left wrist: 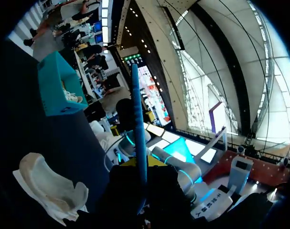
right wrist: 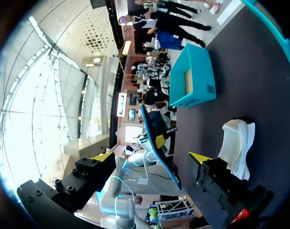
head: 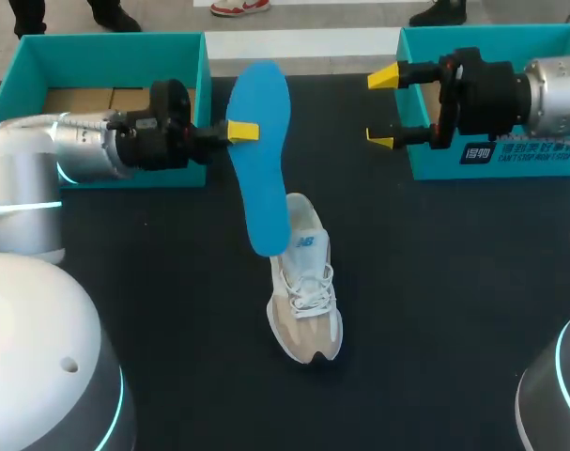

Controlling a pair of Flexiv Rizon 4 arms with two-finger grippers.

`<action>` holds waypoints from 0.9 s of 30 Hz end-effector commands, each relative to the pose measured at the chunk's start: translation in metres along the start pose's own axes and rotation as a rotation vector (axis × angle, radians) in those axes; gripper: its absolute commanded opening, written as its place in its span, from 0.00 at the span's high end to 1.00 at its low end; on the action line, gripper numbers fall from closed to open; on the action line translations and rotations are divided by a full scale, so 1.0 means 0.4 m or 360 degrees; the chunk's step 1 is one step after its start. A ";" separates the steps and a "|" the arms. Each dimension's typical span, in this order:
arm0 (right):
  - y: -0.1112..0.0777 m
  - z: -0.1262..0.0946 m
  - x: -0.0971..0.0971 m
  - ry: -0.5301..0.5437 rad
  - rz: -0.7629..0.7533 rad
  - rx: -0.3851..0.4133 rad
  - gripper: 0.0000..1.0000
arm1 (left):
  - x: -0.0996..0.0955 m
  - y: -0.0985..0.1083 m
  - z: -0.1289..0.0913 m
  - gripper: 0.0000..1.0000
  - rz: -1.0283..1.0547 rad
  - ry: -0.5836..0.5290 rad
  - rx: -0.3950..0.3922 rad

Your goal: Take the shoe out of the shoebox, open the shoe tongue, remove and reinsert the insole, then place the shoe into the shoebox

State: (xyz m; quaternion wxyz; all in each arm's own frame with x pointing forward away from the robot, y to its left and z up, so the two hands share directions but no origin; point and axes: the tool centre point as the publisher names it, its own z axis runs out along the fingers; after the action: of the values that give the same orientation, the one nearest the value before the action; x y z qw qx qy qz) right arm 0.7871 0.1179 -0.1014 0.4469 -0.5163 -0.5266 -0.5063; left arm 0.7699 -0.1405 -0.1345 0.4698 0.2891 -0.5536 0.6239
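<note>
Over dark table (head: 435, 282), near shoe (head: 305, 301), pinched insole (head: 263, 160) mid-edge in left gripper (head: 242, 132), right gripper (head: 382, 110) spread empty; judged light, bendy

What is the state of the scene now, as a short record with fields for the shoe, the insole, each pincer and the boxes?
shoe: white, on its sole on the table, outside both boxes
insole: blue, out of the shoe, held in the air over it
left pincer: shut on the insole
right pincer: open, empty, beside the right shoebox
left shoebox: teal, behind the left arm
</note>
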 end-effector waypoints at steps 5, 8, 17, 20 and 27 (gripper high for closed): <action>-0.015 0.022 -0.004 -0.0154 -0.0030 -0.0111 0.00 | -0.007 -0.006 0.011 1.00 -0.0126 -0.0094 -0.0005; -0.026 0.044 0.009 -0.0368 -0.0065 -0.0148 0.00 | -0.023 -0.010 0.013 1.00 -0.0213 -0.0124 0.0038; -0.042 0.121 0.066 -0.1072 -0.0052 -0.0053 0.00 | -0.070 -0.006 0.022 1.00 -0.0425 -0.0184 0.0088; -0.050 0.143 0.084 -0.1285 -0.0034 -0.0068 0.00 | -0.085 -0.014 0.027 1.00 -0.0462 -0.0169 0.0110; -0.058 0.174 0.101 -0.1664 0.0179 -0.0062 0.00 | -0.102 -0.025 0.037 1.00 -0.0481 -0.0150 0.0101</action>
State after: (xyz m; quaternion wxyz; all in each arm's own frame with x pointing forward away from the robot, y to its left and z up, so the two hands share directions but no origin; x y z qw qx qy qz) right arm 0.7583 0.1846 -0.0717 0.2905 -0.6348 -0.6085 -0.3773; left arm 0.7879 -0.1628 -0.1584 0.5178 0.4180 -0.5057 0.5490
